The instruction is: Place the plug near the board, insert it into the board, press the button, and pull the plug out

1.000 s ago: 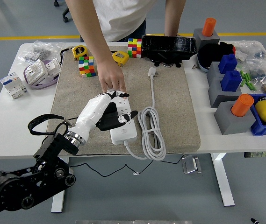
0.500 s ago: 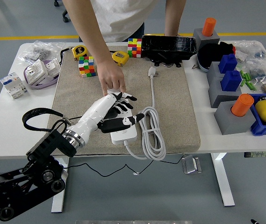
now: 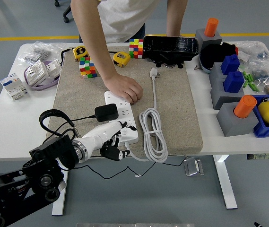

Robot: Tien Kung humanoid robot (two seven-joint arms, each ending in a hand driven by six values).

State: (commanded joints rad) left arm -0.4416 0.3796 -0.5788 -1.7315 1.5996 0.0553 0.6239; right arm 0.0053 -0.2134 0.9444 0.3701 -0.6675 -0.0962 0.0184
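Inspecting the present state: a black plug (image 3: 106, 112) sits seated in the white power strip (image 3: 121, 117), on the strip's left side roughly midway along its length, with a thin black cord (image 3: 80, 118) trailing off to the left across the tan mat (image 3: 172, 113). The strip lies on the mat with its long axis running from the far side of the surface (image 3: 11, 127) toward the near edge, tilted slightly rightward as it comes nearer.

The left hand (image 3: 109, 142) hangs at the strip's near end, fingers loosely curled and clamped on nothing; it overlaps the near corner of the strip and the mat's front edge. From this hand the plug lies up and slightly left, a short reach further along the strip's axis. No right hand is in view, so the left hand is the only one placed to act.

A person stands at the far side; one hand (image 3: 127, 88) is closed in a fist and pressed on the strip's far end, apparently steadying it. Whether the button there is covered cannot be told.

Judgement: insertion appears complete. Remaining steps are the button press and the pull. Any pull should run upward, square to the strip's face, or the strip may lift despite the bracing hand.
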